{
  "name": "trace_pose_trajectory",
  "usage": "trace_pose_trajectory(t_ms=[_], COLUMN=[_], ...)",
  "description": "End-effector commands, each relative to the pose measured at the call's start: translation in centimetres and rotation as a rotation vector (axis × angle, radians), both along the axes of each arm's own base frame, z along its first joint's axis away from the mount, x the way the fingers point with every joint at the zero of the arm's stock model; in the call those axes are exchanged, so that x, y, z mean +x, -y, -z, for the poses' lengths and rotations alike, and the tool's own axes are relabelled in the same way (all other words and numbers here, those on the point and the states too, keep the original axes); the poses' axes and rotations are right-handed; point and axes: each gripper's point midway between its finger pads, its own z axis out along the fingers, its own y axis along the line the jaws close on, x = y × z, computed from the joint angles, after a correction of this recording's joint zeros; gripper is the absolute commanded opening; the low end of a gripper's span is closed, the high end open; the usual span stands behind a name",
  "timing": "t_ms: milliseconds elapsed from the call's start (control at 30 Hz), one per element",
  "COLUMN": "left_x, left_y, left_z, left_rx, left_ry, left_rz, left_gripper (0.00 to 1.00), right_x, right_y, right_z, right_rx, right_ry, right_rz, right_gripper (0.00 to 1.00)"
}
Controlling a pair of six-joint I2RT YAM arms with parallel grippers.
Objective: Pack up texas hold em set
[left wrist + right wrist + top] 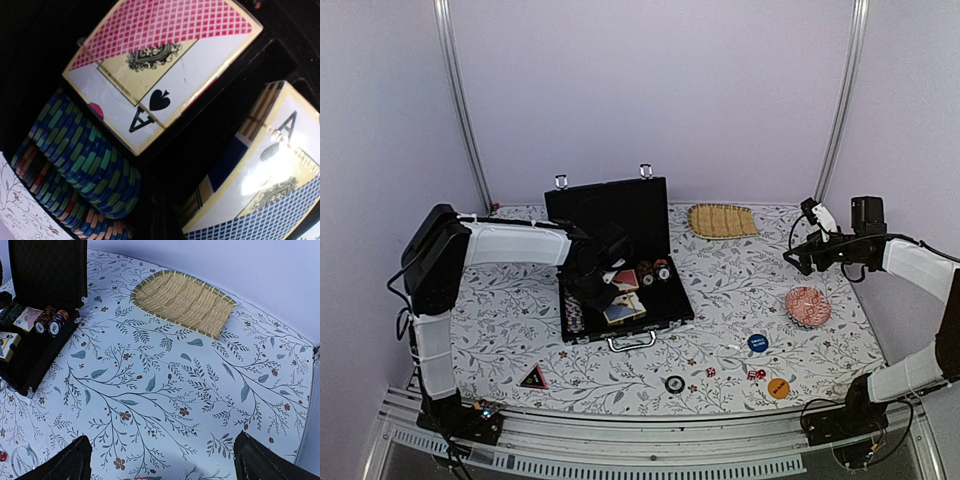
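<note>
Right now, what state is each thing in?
Case, open, lid upright.
Red deck, in case.
Blue deck, in case.
Chips, in case.
Blue disc, on table.
Orange disc, on table.
Black disc, on table.
Dice, on table.
Right pincer, open, empty.
Left pincer, over case, unclear.

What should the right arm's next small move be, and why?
Probably lower the right claw toward the blue disc: the claw hangs open and empty, while that disc, an orange disc and red dice lie loose on its side, outside the open case.

The blue card deck (270,200) is cut off; the dice (757,375) are too small to read.
</note>
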Motion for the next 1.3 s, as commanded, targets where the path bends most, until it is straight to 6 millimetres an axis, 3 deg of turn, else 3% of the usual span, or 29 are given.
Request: trace_pose_trajectory(t_ms=[0, 300, 467, 667, 733, 933, 1100, 1267], left_x=[0.9, 2.7, 3.7, 2.2, 2.2, 3.6, 4.6, 4.0], left_y=[1.2, 2.4, 0.2, -1.4, -0.9, 2.2, 4.2, 5.9], left_z=[0.2, -0.4, -2.4, -3.1, -4.7, -5.4, -2.9, -1.6], left_rx=[-0.039, -0.044, 0.041, 0.062, 0.002, -0.114, -0.111, -0.083], left_ry=[-0.007, 0.042, 0.123, 0.107, 0.136, 0.149, 0.12, 0.105], left_rz=[0.021, 0.022, -0.045, -0.067, -0.062, -0.027, 0.005, 0.069], left_gripper=[0.0, 0.0, 0.0, 0.0, 0.0, 0.0, 0.0, 0.0], right_x=[-0.3, -0.2, -0.3, -0.3, -0.2, -0.3, -0.4, -0.3], right_y=[-0.3, -0.3, -0.4, -0.4, -0.4, -0.4, -0.4, -0.4], right_z=[0.5, 0.7, 0.7, 0.9, 0.9, 0.9, 0.6, 0.6], right_rx=[0.003, 0.002, 0.004, 0.004, 0.004, 0.007, 0.006, 0.006], right_ry=[-0.021, -0.026, -0.028, -0.034, -0.034, -0.038, -0.029, -0.029], right_rz=[-0.015, -0.013, -0.015, -0.017, -0.019, -0.02, -0.02, -0.02], right_gripper=[1.0, 1.0, 1.0, 1.0, 1.0, 1.0, 1.0, 0.99])
